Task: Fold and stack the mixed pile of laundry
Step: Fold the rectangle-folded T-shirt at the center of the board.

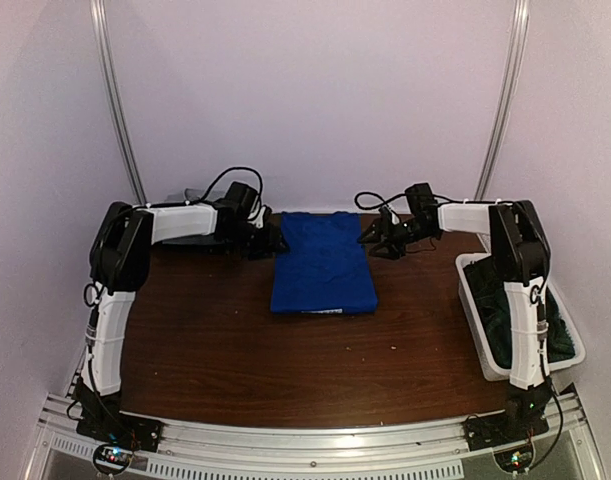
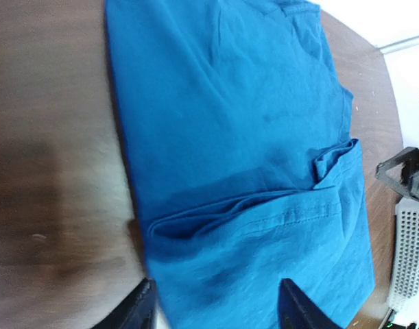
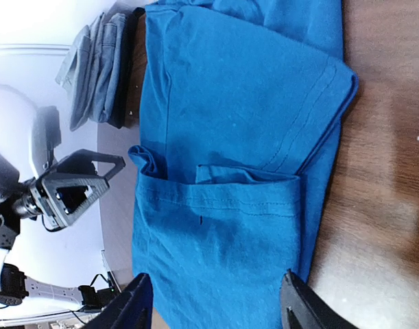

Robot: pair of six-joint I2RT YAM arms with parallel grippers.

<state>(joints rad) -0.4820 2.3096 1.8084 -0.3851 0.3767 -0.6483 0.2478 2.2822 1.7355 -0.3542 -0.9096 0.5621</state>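
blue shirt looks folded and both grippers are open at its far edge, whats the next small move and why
Probably lift the left gripper and right gripper clear: both stand open at the far corners of the blue shirt, holding nothing, and it lies flat as a folded rectangle.

Royal-blue shirt [image 1: 322,262], grey clothes [image 3: 92,65], dark green cloth [image 1: 560,330], white bin [image 1: 472,318], brown table [image 1: 215,340]

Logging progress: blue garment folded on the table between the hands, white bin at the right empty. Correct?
No: the top view shows the white bin holding dark green cloth. The blue garment does lie folded on the table between the left hand and right hand.
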